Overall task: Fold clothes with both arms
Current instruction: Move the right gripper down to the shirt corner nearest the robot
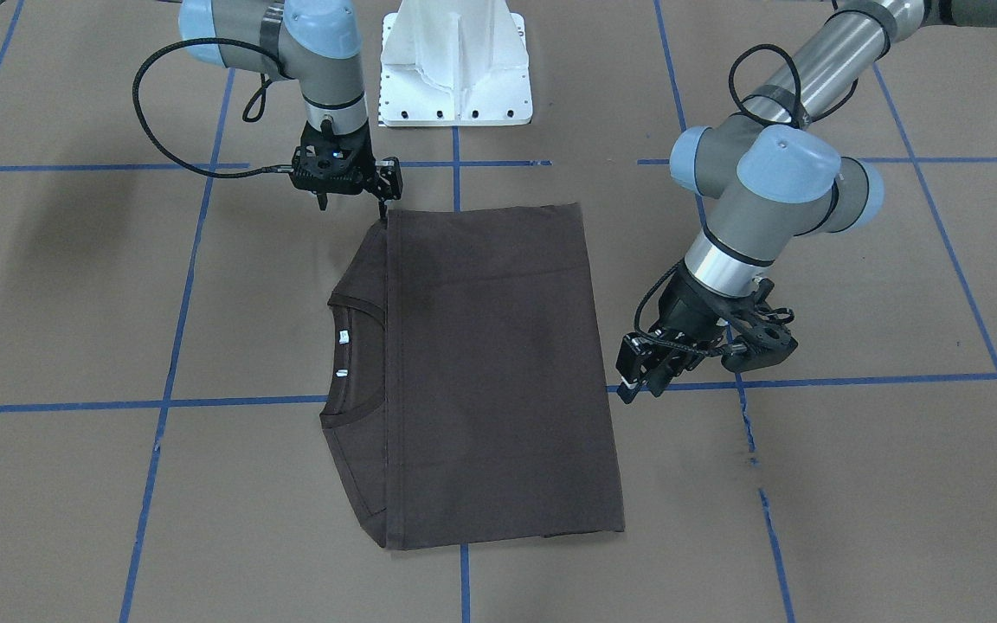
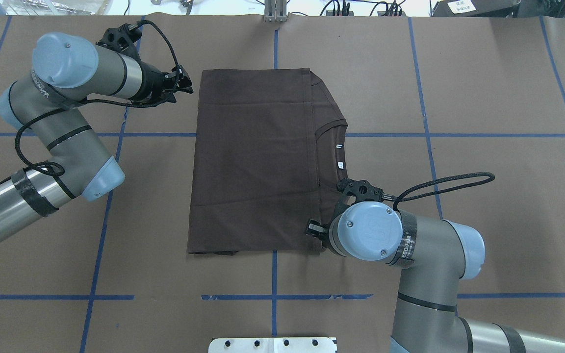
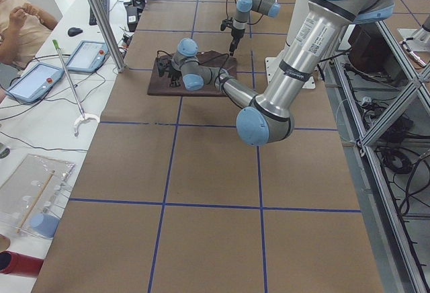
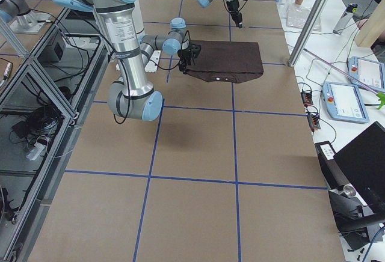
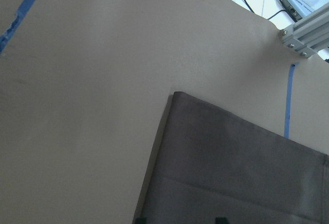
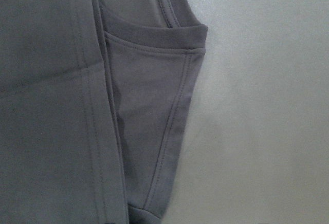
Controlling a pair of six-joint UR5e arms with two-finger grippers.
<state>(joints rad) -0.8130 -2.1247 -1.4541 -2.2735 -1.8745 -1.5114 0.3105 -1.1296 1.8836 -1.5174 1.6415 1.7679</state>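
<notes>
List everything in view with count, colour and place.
T-shirt: one, dark brown, folded flat mid-table, collar toward the robot's right.
Neck labels: two, white, inside the collar.
Table: one, brown, blue tape grid.
Pedestal: one, white, at the robot's base.
Handheld screens: two, blue-edged, on the side bench.
Person: one, pale top, by that bench.
Left arm: one, silver-grey, light blue caps.
Right arm: one, same colours.
Left claw: one, black, open, off the shirt's edge opposite the collar.
Right claw: one, black, open, at the shirt corner nearest the pedestal.
</notes>
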